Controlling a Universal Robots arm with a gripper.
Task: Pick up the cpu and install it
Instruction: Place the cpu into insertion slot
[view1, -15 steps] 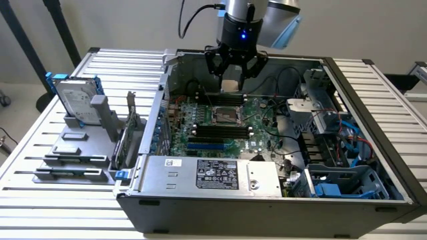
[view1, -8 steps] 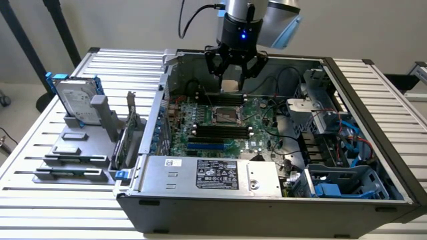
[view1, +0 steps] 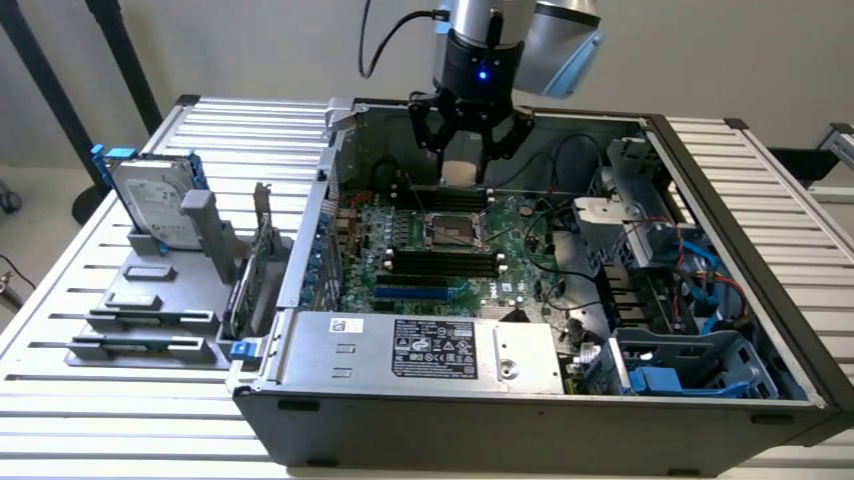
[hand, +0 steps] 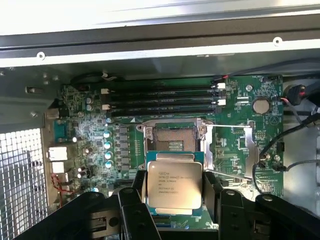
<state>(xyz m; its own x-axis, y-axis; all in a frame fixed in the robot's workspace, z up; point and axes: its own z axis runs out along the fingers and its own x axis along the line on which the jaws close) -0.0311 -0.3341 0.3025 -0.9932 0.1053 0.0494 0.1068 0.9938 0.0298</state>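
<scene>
The cpu, a flat square chip with a printed silvery-grey top, sits between the black fingers of my gripper, which is shut on its two sides. In the exterior view the gripper hangs inside the open computer case with the cpu in it, a little above the far part of the green board. The metal-framed socket lies open on the board just beyond the held chip. In the exterior view the socket is slightly nearer the camera than the gripper.
Black memory sticks run past the socket. The grey power supply fills the case's near side, and cables and drive bays crowd the exterior view's right. A hard drive with blue rails stands on a grey rack outside the case.
</scene>
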